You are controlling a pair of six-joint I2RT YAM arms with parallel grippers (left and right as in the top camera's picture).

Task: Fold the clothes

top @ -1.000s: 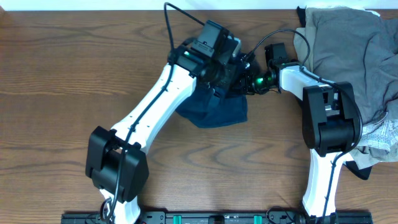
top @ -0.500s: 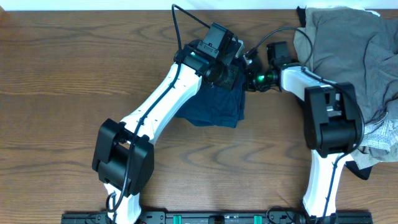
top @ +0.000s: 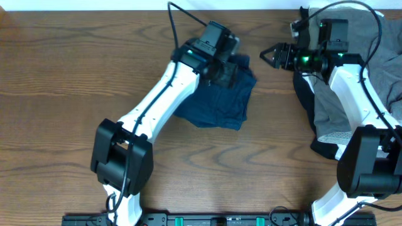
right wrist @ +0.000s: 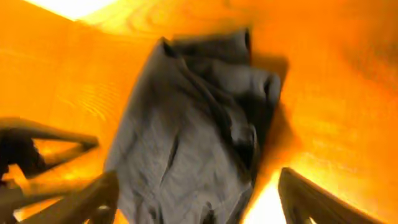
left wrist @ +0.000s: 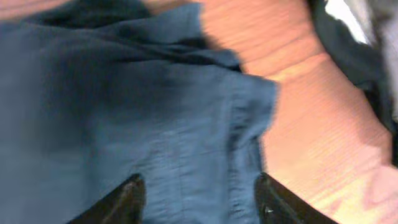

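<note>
Shorts [top: 217, 107]: folded on desk [top: 63, 75], centre, left of clothes pile [top: 370, 37].
Left gripper [left wrist: 199, 186]: jaws apart, empty, over shorts.
Right gripper [right wrist: 198, 183]: spread wide, empty, just right.
Handling: light, limp; pinch corners of folded edge.

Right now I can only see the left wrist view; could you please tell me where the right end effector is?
Observer: The right end effector hangs open over bare table, to the right of the shorts, not touching them.
Operator: Thank you. Is the whole garment folded?
Observer: From overhead it is a compact bundle, partly under the left arm.
Operator: Where are the other clothes?
Observer: In a pile at the table's right edge, beneath the right arm.
</note>
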